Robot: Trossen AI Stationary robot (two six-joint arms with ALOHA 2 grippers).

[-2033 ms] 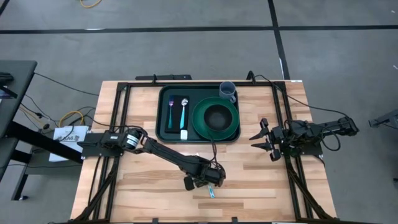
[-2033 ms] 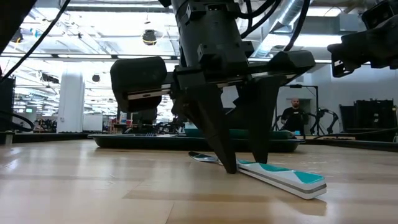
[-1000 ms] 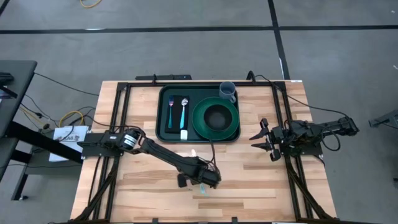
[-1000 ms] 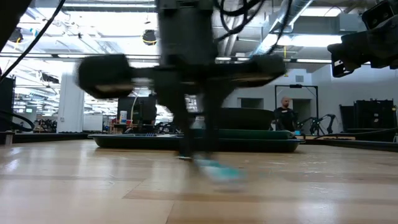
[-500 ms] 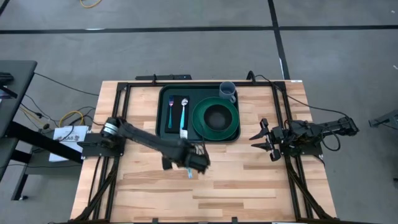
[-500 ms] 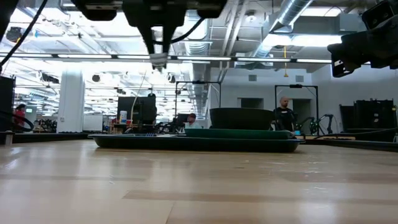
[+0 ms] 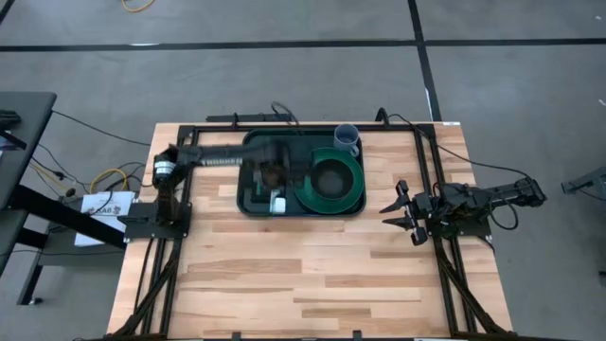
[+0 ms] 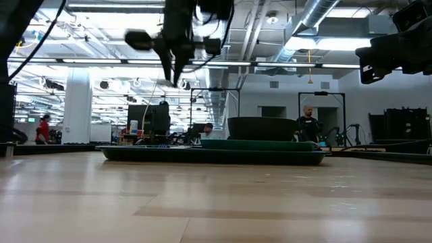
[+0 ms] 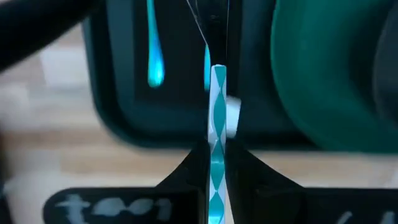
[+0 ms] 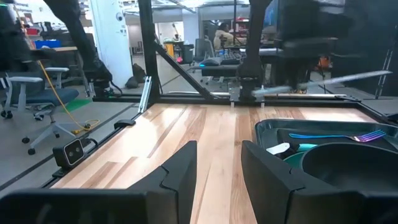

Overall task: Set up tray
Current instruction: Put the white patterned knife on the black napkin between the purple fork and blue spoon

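Left wrist view showed my left pincer closed tight on a thin utensil handle with teal and white pattern, held along the line of my fingers. Directly below and ahead was the tray, which lay at the far middle of the table with its long axis going left to right; the fork and the spoon already in it lay across that axis, nearly parallel to my handle. The green plate filled the tray's right part and a grey cup stood at the far right corner. My left arm was clearly nearer; my right pincer waited open, right of the tray. Half a second earlier my left pincer was over bare table near the tray's front rim; now it hung above the cutlery side. I judged the next move was a straight lowering beside the spoon.
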